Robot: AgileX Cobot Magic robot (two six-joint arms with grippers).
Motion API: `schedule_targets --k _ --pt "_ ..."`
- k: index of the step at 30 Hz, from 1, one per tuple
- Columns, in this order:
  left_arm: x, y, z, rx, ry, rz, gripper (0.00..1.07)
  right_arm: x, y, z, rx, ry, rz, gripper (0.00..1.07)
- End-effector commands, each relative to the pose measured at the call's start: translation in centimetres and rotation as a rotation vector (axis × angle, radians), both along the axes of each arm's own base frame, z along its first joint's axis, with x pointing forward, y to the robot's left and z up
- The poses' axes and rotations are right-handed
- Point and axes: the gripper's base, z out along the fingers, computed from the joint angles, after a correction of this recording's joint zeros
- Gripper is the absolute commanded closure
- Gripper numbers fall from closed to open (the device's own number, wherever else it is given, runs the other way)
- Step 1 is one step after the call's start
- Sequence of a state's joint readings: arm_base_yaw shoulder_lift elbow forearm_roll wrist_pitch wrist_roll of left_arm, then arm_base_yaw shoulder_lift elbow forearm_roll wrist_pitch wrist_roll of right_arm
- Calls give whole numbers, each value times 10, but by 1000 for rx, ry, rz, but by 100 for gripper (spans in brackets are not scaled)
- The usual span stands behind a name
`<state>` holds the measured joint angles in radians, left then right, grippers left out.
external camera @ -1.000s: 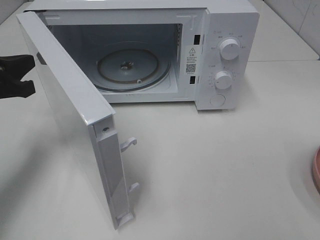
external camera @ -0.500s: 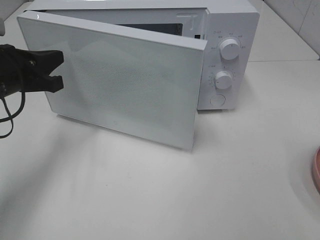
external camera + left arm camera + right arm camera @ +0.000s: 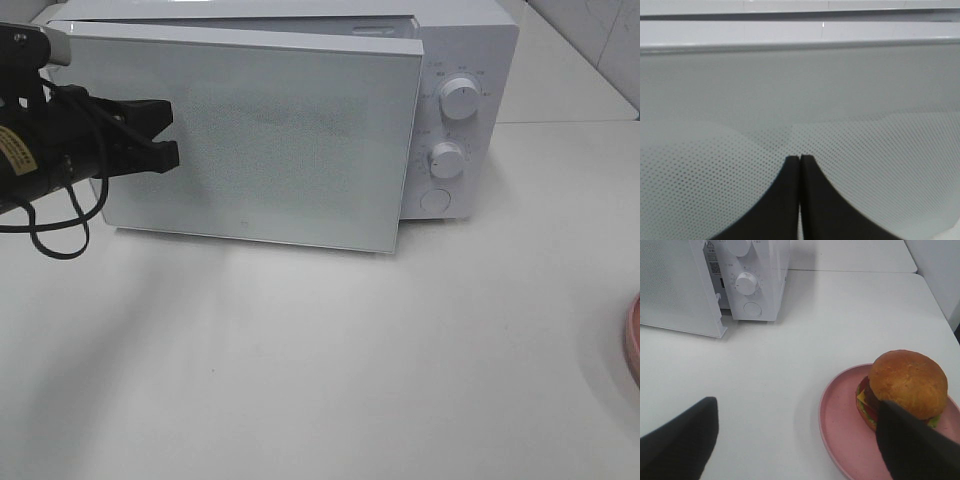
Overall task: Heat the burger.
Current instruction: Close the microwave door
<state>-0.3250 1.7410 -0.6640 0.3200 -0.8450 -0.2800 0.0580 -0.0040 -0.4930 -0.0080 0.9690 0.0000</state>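
The burger (image 3: 907, 385), with a golden-brown bun, sits on a round pink plate (image 3: 837, 430) in the right wrist view. My right gripper (image 3: 795, 450) is open and empty, with its fingers wide apart just short of the plate. In the exterior view only the plate's edge (image 3: 632, 340) shows at the far right, and the burger is out of view. The white microwave (image 3: 460, 60) has its door (image 3: 290, 140) swung almost shut, still ajar on the right side. My left gripper (image 3: 168, 130) is shut and its tips press on the door's front (image 3: 799, 159).
The microwave's two knobs (image 3: 458, 98) and round button (image 3: 434, 200) are on its right panel. The microwave also shows in the right wrist view (image 3: 757, 280). White tabletop (image 3: 330, 360) lies between the microwave and the plate.
The microwave door has swung from wide open to nearly shut. My left gripper has moved right, following the door's front.
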Motion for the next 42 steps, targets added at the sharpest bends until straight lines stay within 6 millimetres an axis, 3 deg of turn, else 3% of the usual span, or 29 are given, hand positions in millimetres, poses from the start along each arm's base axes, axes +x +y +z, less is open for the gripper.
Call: schedule_targets --k 1,26,31,42 --pt "9 -9 2 -20 9 17 107 -4 -1 0 -2 -36 -6 31" --pt "49 -83 6 -26 -4 3 107 -4 -1 0 -2 -36 -6 31" --pt "60 -108 4 -15 11 -30 107 -4 -1 0 -2 -36 -6 31" --pt "73 -118 10 -21 -2 -34 107 -4 -1 0 -2 -36 -6 31"
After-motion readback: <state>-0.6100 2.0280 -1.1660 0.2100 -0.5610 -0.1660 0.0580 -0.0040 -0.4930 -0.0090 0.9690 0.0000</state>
